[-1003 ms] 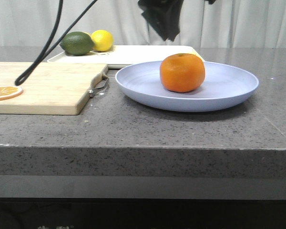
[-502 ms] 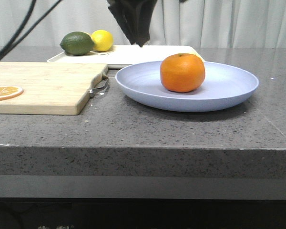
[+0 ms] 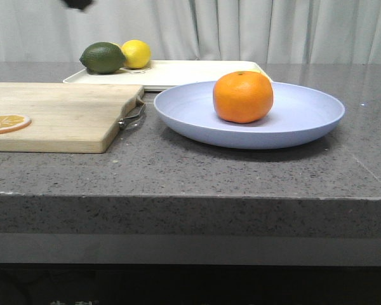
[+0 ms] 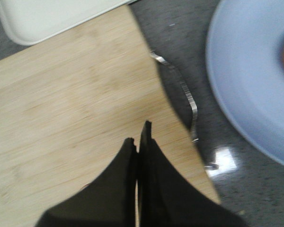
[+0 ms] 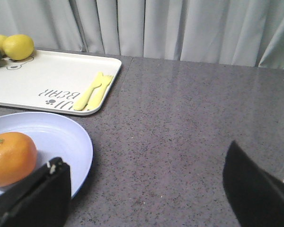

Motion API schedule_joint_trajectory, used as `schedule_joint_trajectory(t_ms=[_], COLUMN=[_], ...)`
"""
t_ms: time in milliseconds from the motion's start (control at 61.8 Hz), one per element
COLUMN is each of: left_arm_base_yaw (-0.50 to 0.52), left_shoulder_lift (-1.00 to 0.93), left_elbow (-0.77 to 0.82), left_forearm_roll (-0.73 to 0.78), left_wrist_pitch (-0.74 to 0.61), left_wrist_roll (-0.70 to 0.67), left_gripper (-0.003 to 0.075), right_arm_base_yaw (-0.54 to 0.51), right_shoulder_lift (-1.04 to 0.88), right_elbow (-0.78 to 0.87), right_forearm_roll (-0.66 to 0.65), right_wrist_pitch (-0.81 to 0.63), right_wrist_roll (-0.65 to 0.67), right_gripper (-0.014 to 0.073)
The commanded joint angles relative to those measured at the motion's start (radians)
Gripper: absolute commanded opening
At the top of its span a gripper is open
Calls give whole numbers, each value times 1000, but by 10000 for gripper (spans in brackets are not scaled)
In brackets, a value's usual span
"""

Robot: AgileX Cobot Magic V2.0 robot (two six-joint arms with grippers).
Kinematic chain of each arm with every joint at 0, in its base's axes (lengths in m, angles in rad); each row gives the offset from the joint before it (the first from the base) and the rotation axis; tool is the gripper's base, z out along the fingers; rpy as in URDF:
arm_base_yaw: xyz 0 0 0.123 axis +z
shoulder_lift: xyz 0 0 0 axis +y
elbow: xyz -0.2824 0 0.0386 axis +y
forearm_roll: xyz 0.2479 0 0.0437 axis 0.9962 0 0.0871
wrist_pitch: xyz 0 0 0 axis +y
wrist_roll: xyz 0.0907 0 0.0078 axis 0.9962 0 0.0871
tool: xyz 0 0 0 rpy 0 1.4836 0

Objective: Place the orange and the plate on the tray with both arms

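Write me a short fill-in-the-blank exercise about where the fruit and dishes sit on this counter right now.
1. The orange sits on the ____.
2. The lemon and the dark green fruit rest on the cream ____.
3. The orange slice lies on the wooden ____.
4. The left gripper hangs over the board with its fingers ____.

Missing words: plate; tray; cutting board; closed
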Motion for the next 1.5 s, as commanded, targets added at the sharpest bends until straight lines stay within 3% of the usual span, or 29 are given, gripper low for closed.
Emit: schedule_joint_trajectory(t_ms=[0, 307, 502, 777, 1068, 1294, 1488], left_arm_base_yaw=[71, 359, 461, 470, 470, 470, 470], left_shoulder_lift=[-120, -418, -640, -1069, -1448, -1619, -1632], left_elbow=[46, 423, 669, 981, 1188, 1270, 1308], left_forearm_roll=[20, 7, 1, -24, -24, -24, -24], left_wrist_pitch=[-45, -229, -377, -573, -612, -709, -724], left_wrist_roll=[-16, -68, -87, -86, -86, -86, -86], left_gripper=[-18, -18, -18, -18, -18, -18, -18], right_arm_base_yaw=[-3, -3, -3, -3, -3, -3, -3], right_shoulder_lift=[6, 6, 7, 7, 7, 7, 50], right_elbow=[-39, -39, -39, -39, -39, -39, -60], right_forearm_roll=[0, 0, 0, 0, 0, 0, 33], right_wrist_pitch=[-74, -74, -73, -71, -67, -65, -47], right_wrist_roll=[-3, -3, -3, -3, -3, -3, -3], right_gripper=[652, 652, 652, 652, 652, 652, 652])
